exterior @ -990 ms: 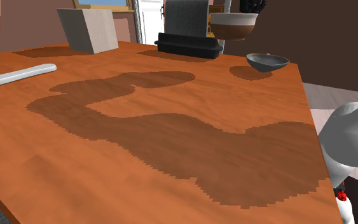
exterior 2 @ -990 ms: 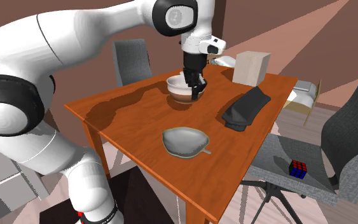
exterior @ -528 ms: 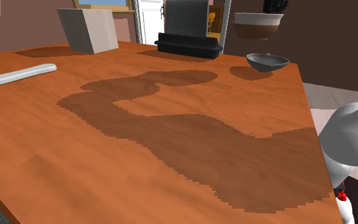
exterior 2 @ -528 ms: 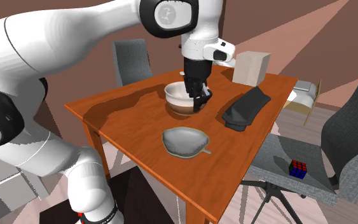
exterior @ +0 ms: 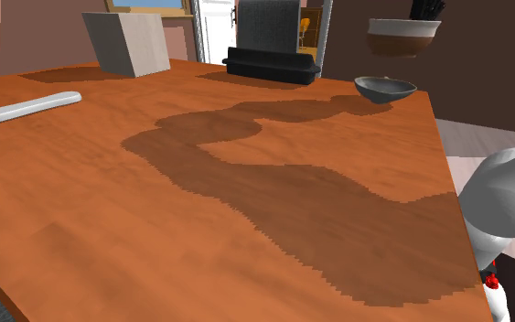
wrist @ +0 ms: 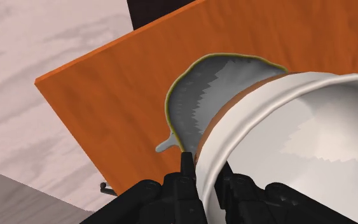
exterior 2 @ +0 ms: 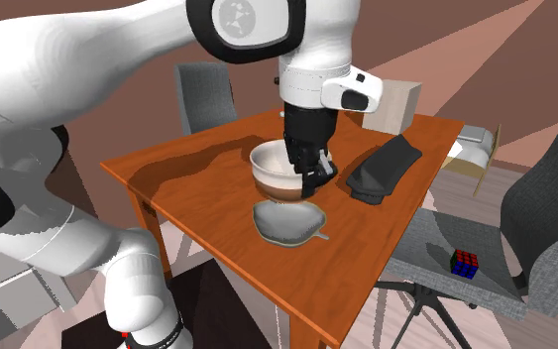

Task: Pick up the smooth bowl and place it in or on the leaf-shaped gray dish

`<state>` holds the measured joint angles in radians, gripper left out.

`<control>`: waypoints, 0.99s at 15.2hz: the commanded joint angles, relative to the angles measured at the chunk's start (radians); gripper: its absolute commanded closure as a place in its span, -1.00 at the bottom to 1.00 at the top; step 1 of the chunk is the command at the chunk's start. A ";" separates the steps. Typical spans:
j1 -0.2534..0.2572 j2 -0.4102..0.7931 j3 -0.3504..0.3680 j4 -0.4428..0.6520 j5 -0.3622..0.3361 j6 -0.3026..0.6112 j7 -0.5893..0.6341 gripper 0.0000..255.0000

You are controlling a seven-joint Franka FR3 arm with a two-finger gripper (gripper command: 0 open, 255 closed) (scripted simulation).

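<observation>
The smooth bowl [exterior 2: 279, 170], white with a brown base, hangs in the air just above the leaf-shaped gray dish [exterior 2: 288, 222], partly overlapping its far side. My gripper [exterior 2: 312, 176] is shut on the bowl's rim, one finger inside and one outside. In the shoulder view the bowl [exterior: 402, 37] floats above the dish [exterior: 385, 88] near the table's far right corner. In the wrist view the bowl's white rim [wrist: 247, 127] runs between the fingers of my gripper [wrist: 204, 168], and the dish [wrist: 199, 95] lies below, half hidden by the bowl.
On the orange wooden table [exterior 2: 187, 188] lie a black folded cloth [exterior 2: 383, 169], a pale box [exterior 2: 393, 105] and a long white object [exterior: 25, 107]. A gray chair [exterior 2: 549, 213] with a colour cube [exterior 2: 464, 262] stands beside the table's edge.
The arm has carried the bowl across the table toward the gray dish, rightward in the shoulder view, and it now hangs over the dish. The grip stays shut.
</observation>
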<state>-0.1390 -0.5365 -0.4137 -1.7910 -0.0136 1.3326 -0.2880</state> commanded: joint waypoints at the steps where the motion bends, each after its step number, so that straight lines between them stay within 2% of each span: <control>1: -0.004 -0.012 -0.004 -0.031 -0.006 0.020 -0.007 1.00; 13: -0.026 -0.086 -0.005 -0.256 -0.031 0.172 -0.013 1.00; 15: -0.027 -0.088 -0.005 -0.264 -0.032 0.178 -0.014 1.00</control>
<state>-0.1649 -0.6221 -0.4176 -2.0479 -0.0448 1.5052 -0.3006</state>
